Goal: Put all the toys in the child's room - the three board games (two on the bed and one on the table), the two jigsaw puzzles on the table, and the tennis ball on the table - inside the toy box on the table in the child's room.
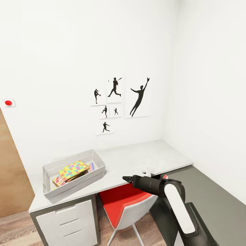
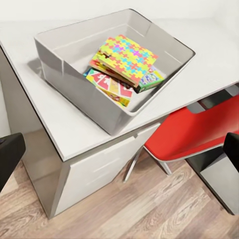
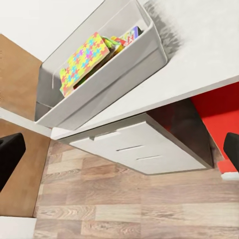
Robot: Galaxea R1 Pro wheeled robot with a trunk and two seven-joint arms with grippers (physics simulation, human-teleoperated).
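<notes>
Left wrist view: the toy box (image 2: 74, 55) stands on the worktop (image 2: 64, 129) above the drawer unit (image 2: 94, 174), already holding a jigsaw puzzle box (image 2: 127, 57) stacked on flat game boxes (image 2: 109, 85). Both claws are spread apart and empty; the right claw (image 1: 127, 178) hovers off the worktop's front edge, over the red chair (image 1: 119, 201). Judged step: fetching remaining toys, probably from the bed. The tennis ball cannot be made out; lower boxes are partly covered.
</notes>
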